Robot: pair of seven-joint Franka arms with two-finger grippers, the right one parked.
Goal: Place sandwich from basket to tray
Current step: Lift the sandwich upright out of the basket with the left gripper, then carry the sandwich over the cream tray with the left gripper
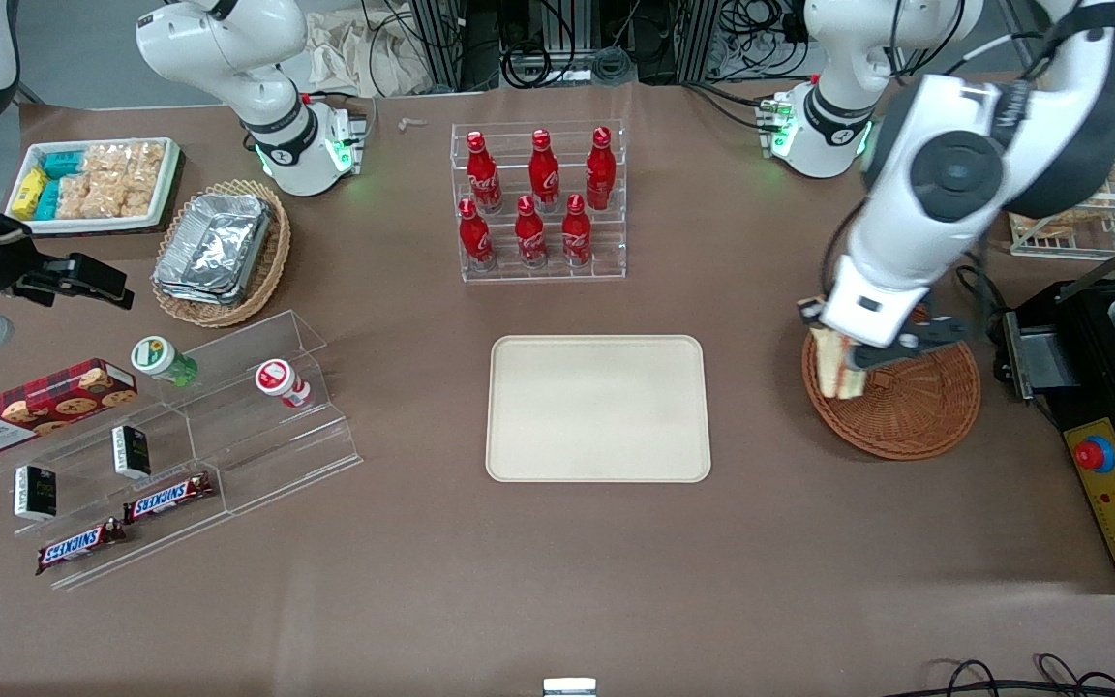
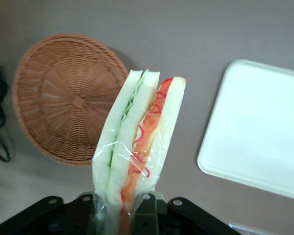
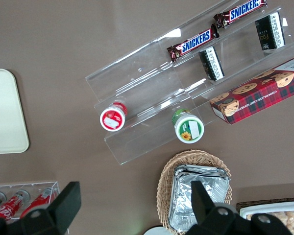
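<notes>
Reddish-brown woven wicker, round and shallow: the basket [image 1: 906,402] sits toward the working arm's end of the table and, seen from the wrist camera, holds nothing. The triangular sandwich [image 2: 137,147] of pale white bread, with a green layer and a red layer along its edge and a clear wrap, is lifted clear. It hangs above the basket's rim at roughly the rim's nine o'clock in the front view, on the side nearest the tray.

Progress, judged: pick-up done; carry across and set-down remain. The flat cream-beige rectangular tray [image 1: 598,408] with rounded corners lies bare near table centre, apart from the basket with brown tabletop between them.

Arm pose: left arm folded over, forearm sloping down toward the basket, wrist pointing downward. The black two-finger gripper [image 2: 125,208] is clamped on the sandwich's one end, the wedge standing out from the fingers with the filling edge facing the wrist camera.

Next call, as a guess: travel sideways toward the tray, then lower.
</notes>
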